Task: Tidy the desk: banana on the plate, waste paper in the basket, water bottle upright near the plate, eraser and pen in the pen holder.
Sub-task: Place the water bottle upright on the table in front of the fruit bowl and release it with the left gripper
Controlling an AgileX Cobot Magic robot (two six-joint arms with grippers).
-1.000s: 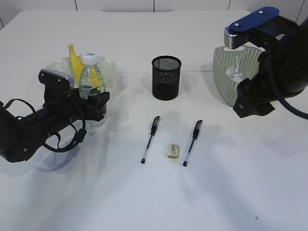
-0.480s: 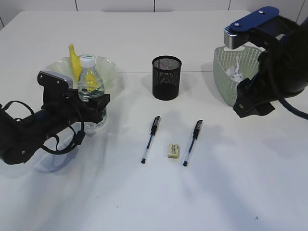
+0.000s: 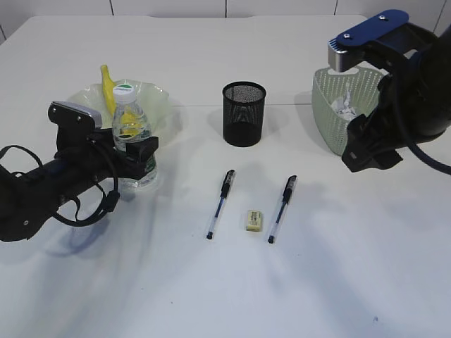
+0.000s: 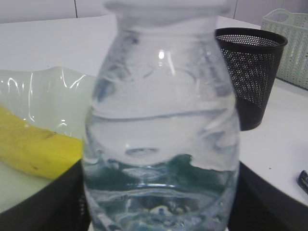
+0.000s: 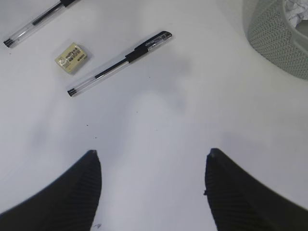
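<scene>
My left jaws clench the water bottle (image 3: pixel 132 134) upright on the tabletop (image 3: pixel 211 296), the plate (image 3: pixel 158 102) with its banana (image 3: pixel 108 88) just behind. My right jaws hang released; a pen (image 5: pixel 119 63) and eraser (image 5: pixel 71 58) lie ahead.

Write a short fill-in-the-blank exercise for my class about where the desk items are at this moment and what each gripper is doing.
1. The left gripper is shut on the ____.
2. The banana lies on the ____.
3. The eraser lies on the table between two ____.
4. The waste paper sits inside the ____, and the right gripper is open above bare table.

Missing words: water bottle; plate; pens; basket
</scene>
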